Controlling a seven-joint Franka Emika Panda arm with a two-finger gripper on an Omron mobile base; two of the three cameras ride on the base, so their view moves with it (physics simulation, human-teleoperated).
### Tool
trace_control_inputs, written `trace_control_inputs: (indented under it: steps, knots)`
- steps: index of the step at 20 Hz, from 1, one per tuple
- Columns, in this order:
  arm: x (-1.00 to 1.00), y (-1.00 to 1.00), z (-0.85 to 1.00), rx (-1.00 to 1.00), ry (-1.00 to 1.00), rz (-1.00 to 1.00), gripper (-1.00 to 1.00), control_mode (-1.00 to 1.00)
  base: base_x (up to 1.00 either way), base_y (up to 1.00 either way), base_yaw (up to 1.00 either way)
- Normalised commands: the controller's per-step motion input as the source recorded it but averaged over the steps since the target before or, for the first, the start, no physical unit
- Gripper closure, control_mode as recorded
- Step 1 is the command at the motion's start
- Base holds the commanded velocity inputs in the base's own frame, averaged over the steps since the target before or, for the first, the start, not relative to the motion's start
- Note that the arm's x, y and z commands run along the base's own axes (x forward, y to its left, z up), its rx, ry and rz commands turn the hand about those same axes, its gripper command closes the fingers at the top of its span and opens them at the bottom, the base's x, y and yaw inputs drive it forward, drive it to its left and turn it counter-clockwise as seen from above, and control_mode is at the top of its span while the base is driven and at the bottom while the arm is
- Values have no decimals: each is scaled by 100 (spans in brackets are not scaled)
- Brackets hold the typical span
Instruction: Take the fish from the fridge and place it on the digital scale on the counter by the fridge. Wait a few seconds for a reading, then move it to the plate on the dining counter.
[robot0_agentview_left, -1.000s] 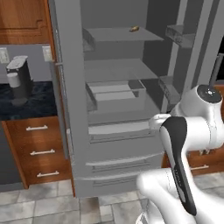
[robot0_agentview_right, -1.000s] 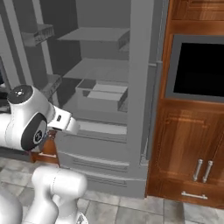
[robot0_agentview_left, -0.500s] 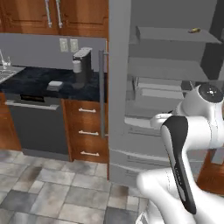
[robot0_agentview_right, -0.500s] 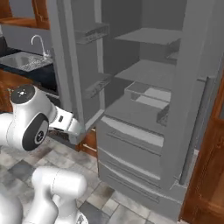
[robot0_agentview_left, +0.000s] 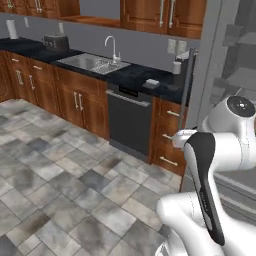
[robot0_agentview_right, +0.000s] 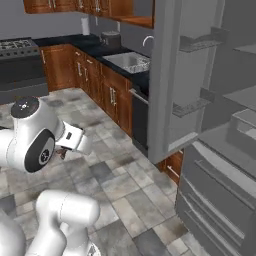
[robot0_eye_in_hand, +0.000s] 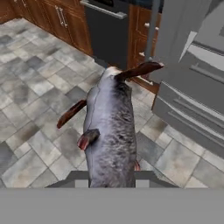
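So the jaws are pinching the fish (robot0_eye_in_hand: 109, 127), hanging over floor tiles just beside the open fridge (robot0_eye_in_hand: 192, 65).

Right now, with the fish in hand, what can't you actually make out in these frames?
- Fish's near end: hand view, cut off at the bottom.
- Scale on the counter: left base view, too small to read any display.
- Fridge shelves: right base view, cut by the right edge.
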Motion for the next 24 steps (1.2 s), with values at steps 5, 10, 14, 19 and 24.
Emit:
trace_control_inputs:
  steps: [5,10,14,19,24]
  knots:
    - [0,0,0,0,0,0,100,100,6,0,65]
    - [0,0,0,0,0,0,100,100,96,2,27]
    - [0,0,0,0,0,0,100,100,100,11,1]
    - [0,0,0,0,0,0,100,100,100,11,-18]
    - [0,0,0,0,0,0,100,100,100,24,-39]
